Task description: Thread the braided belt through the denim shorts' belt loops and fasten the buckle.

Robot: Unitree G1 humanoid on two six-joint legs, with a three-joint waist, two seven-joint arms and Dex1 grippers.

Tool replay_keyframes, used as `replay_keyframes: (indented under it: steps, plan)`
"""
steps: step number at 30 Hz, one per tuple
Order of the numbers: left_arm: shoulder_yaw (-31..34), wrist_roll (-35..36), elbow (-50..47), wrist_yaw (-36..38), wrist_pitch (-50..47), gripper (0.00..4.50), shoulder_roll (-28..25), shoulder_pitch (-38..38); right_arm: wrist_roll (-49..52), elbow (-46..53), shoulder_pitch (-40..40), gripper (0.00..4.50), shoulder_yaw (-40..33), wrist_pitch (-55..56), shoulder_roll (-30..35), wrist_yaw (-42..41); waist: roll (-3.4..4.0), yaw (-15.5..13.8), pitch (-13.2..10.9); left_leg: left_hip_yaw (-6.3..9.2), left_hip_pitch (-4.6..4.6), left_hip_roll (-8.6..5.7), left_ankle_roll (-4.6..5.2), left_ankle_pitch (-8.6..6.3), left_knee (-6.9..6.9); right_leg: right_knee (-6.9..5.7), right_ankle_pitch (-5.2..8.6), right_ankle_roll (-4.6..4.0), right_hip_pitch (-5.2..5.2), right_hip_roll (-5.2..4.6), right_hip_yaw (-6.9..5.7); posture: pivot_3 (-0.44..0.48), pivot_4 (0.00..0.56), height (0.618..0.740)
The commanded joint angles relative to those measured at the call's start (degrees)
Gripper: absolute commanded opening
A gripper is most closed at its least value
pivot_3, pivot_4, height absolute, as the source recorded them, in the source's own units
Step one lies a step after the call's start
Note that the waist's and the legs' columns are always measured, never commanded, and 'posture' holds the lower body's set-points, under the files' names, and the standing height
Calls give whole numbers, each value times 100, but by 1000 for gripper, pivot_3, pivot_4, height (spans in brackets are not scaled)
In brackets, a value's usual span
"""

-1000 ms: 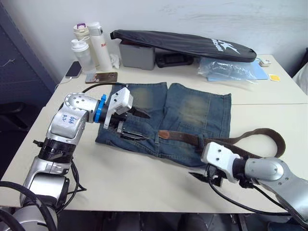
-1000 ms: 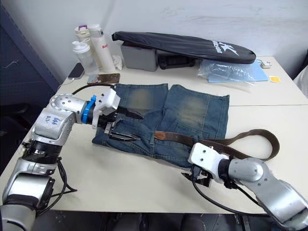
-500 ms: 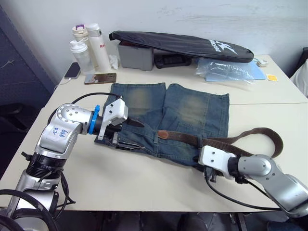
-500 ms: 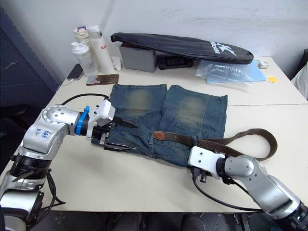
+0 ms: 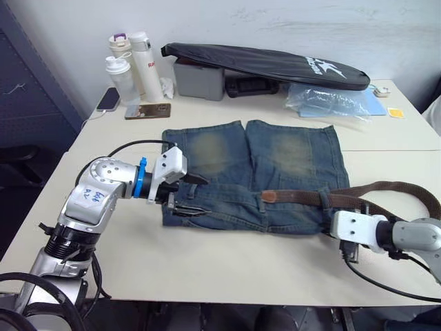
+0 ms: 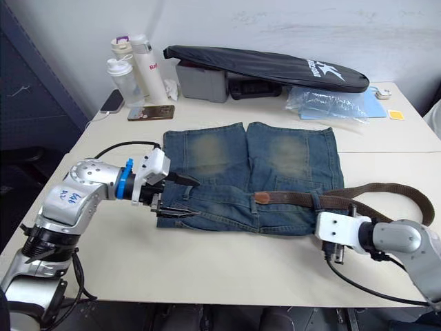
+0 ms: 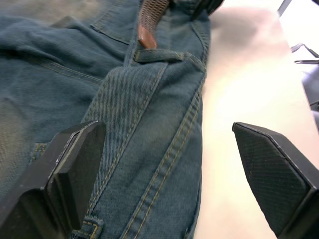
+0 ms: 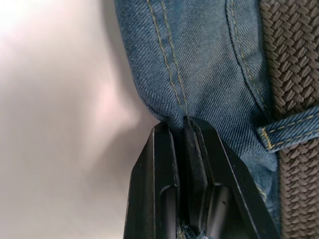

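Our right gripper pinches the denim shorts' waistband edge; our left gripper's fingers gape over the denim.

Head views: even, diffuse indoor light, bright, no hard shadows; soft shadow under left gripper on denim shorts. Mild sheen on black bag. Left wrist view: table overexposed pinkish-white, fingers soft-focus, denim weave sharp. Right wrist view: table glare blown out, braided belt weave crisp, dark shadow beside pinched fabric.
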State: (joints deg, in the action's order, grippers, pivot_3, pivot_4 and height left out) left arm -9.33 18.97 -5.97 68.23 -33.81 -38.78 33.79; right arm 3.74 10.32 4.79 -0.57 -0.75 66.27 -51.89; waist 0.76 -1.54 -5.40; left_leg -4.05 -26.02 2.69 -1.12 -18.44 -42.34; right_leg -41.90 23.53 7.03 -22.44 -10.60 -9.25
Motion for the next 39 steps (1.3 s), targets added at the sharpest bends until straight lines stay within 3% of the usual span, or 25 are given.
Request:
replay_keyframes:
  steps: [1, 11, 16, 20, 21, 25, 27, 29, 36, 39]
  plan:
    - [-1, 42, 30, -66, 62, 4500, 90, 122, -292, -779, 43, 55, -280, 528, 201, -133, 0, 0, 0, -1, -4, 0, 0, 0, -9, -2, 0, 0, 0, 0, 1, 0, 150, 622]
    - [-251, -6, 289, -37, 176, 4500, 445, 367, -440, -1579, 96, 55, -683, 1080, 120, 58, 5, -6, 2, -1, -25, 4, 0, 0, -70, -17, 1, -1, 6, -2, 6, 0, 150, 622]
    - [-401, -66, 649, 105, 371, 4500, 665, 682, -14, -1063, 477, 2174, -1460, 780, 152, -169, 10, -13, 4, -9, -36, 3, 0, 0, -73, -17, 1, -2, 2, -5, 8, 0, 150, 622]
    - [-474, -115, 904, 187, 539, 4500, 776, 849, 941, -74, 952, 4177, -2531, -486, -192, -428, 11, 2, 3, -8, -30, 4, 21, 13, -76, -14, 4, -7, -1, -4, 7, 0, 150, 622]
    - [-493, -120, 937, 211, 568, 4500, 805, 875, 1157, 149, 1049, 4471, -2791, -854, -305, -424, 10, 6, 3, -5, -28, 7, 23, 14, -76, -15, 7, -13, -1, -2, 6, 0, 150, 622]
    - [-526, -115, 991, 251, 597, 4500, 937, 969, 2913, 1230, 725, 4471, -3415, -3089, -1079, 451, 9, 15, 2, 17, -24, 12, 24, 14, -75, -14, 15, -29, -2, 7, 10, 0, 150, 622]
    - [-535, -128, 980, 237, 603, 4500, 981, 989, 4247, 1653, 344, 4471, -3437, -4269, -1656, 1323, 9, 14, 2, 31, -25, 12, 24, 14, -78, -18, 21, -41, 0, 8, 15, 0, 150, 622]
    - [-536, -141, 959, 223, 599, 4500, 1008, 992, 4904, 1848, 131, 4471, -3437, -4907, -2004, 1870, 9, 6, 2, 40, -27, 17, 24, 14, -87, -30, 31, -59, 2, 11, 17, 0, 150, 622]
    - [-479, -61, 615, -22, 373, 4500, 1149, 903, 6982, 1286, -419, 4471, -3395, -5681, -3540, 4066, 14, -6, 4, 33, -29, 13, 23, 13, -81, -85, 45, -88, -14, 9, 22, 0, 150, 622]
    - [-444, -38, 463, -202, 279, 4500, 1237, 877, 7632, 983, -514, 4471, -3458, -5727, -3744, 4613, 21, 3, 4, 27, -35, 4, 24, 13, -79, -92, 46, -90, -17, 2, 34, 0, 150, 622]
